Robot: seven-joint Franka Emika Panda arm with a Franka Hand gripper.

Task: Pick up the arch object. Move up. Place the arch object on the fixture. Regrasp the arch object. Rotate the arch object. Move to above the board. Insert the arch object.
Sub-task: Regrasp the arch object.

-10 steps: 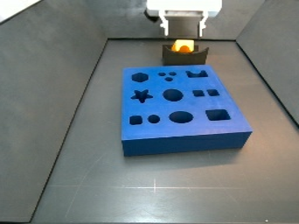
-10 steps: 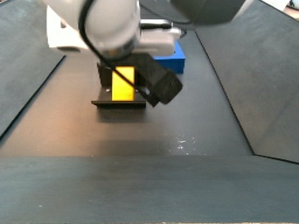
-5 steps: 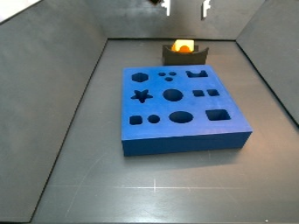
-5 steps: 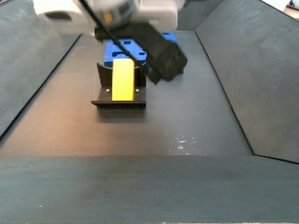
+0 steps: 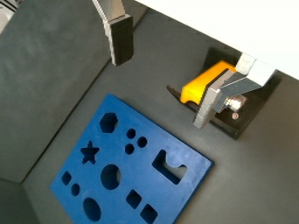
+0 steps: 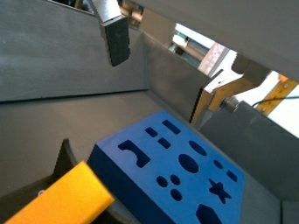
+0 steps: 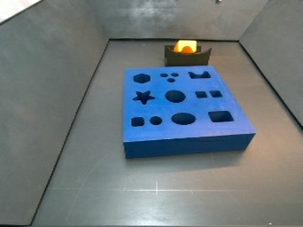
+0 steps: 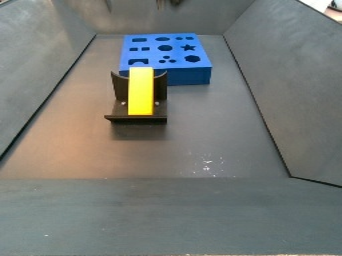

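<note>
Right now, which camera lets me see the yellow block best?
A side view is best: the arch object lies full length on the fixture. The other side view shows only its end. Both wrist views show parts beside the open, empty gripper.

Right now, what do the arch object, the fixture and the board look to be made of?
Arch object: smooth yellow-orange plastic, probably, evenly coloured.
Fixture: dark matte, possibly plastic or metal; unclear.
Board: matte blue, foam or plastic; clean-cut holes.
Gripper, open above: silver metal-looking fingers.
</note>
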